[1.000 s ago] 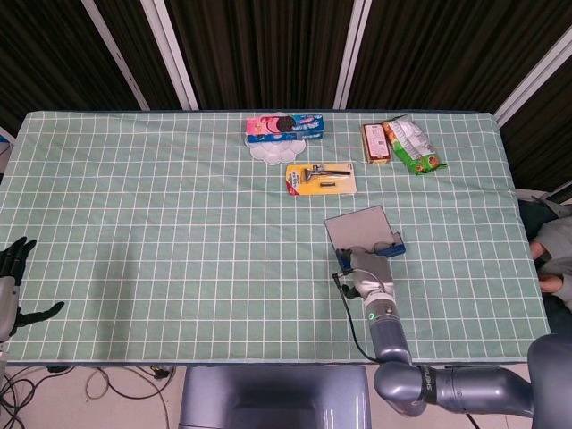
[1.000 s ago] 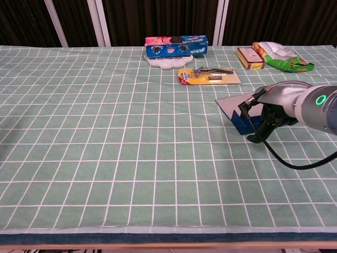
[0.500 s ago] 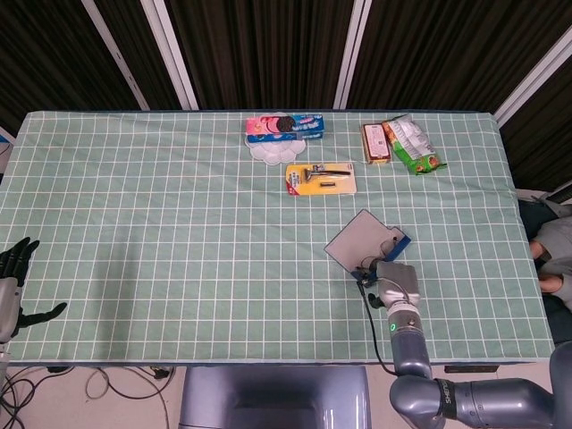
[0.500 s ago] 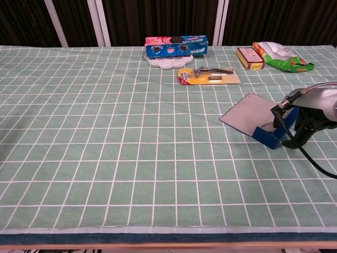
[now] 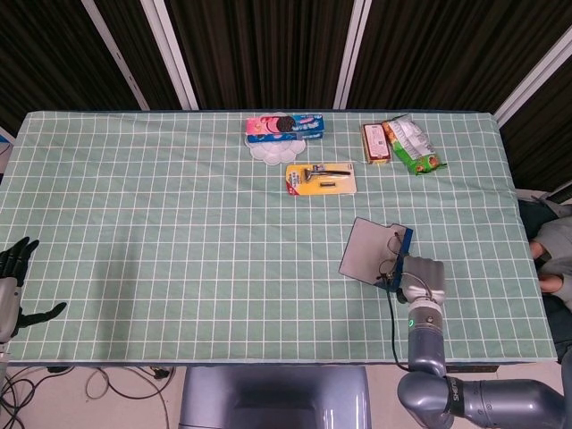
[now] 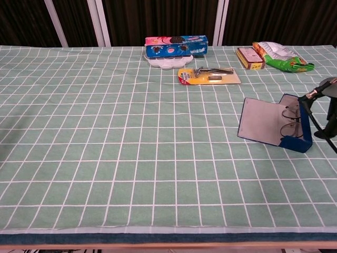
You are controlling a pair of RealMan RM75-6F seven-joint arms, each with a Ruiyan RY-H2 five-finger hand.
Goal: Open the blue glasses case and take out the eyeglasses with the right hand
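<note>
The blue glasses case point(image 5: 404, 243) point(image 6: 295, 141) lies open on the green checked cloth at the right. Its grey lid point(image 5: 366, 250) point(image 6: 261, 121) is folded flat to the left. Thin-rimmed eyeglasses point(image 5: 391, 253) point(image 6: 291, 122) rest in the blue tray. My right hand point(image 5: 421, 279) point(image 6: 329, 110) sits palm down against the case's near right side. Its fingers are hidden under the hand, so I cannot tell their hold. My left hand point(image 5: 12, 286) hangs off the table's left edge with its fingers apart, holding nothing.
At the back stand a cookie box point(image 5: 284, 127) on a white dish point(image 5: 275, 150), a yellow razor pack point(image 5: 321, 179), a brown snack box point(image 5: 375, 143) and a green snack bag point(image 5: 411, 143). A person point(image 5: 554, 255) sits beyond the table's right edge.
The open case has slid right and turned together with my right hand. The eyeglasses now show in the tray. The left hand has not moved.
</note>
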